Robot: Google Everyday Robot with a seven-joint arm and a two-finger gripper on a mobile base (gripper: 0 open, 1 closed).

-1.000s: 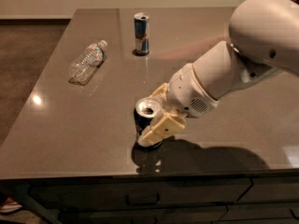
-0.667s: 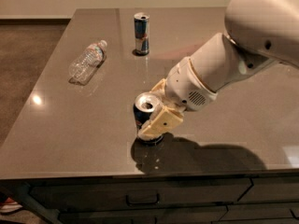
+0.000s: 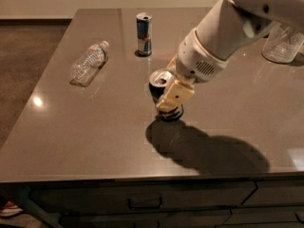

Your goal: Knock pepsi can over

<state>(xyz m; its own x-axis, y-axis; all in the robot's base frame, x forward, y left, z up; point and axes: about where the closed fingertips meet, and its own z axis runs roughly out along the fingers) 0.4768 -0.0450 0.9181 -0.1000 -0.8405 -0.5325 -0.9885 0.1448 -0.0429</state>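
Observation:
The pepsi can (image 3: 159, 80), short and dark blue with a silver top, is near the middle of the grey table (image 3: 95, 137). It leans with its top toward the left. My gripper (image 3: 169, 104) comes in from the upper right and is closed around the can's body. One cream finger (image 3: 175, 96) covers the can's front side, so its logo is hidden. The can's bottom edge sits just above a dark shadow on the table.
A slim blue-and-silver can (image 3: 144, 27) stands upright at the back. A clear plastic water bottle (image 3: 88, 62) lies on its side at the left. A clear glass vessel (image 3: 284, 43) stands at the far right. The table's front edge runs above the drawers (image 3: 142, 202).
The gripper and the pepsi can have moved together away from the front edge and to the right. The arm has swung upward in the view.

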